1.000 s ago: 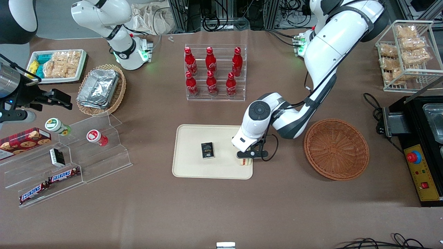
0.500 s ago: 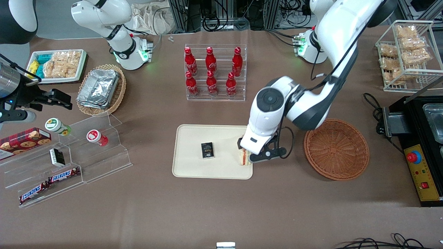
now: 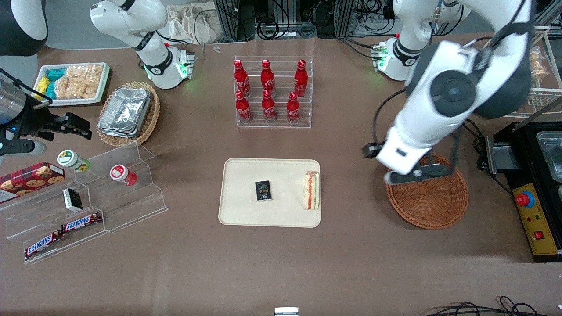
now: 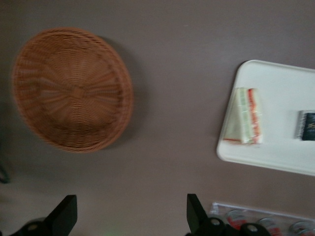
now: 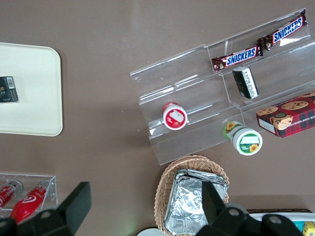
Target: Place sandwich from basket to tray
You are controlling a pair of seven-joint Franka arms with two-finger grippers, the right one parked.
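Cream tray [image 3: 246,210] holds sandwich [image 3: 312,196] and black packet [image 3: 263,191]; gripper [image 4: 129,216] gapes above basket [image 3: 432,206].

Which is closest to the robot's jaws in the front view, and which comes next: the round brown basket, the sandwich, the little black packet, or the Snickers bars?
From the gripper, jaws open:
1. Basket: right under the gripper.
2. Sandwich: on the tray's edge nearest the basket.
3. Black packet: mid-tray.
4. Snickers bars: toward the parked arm's end.
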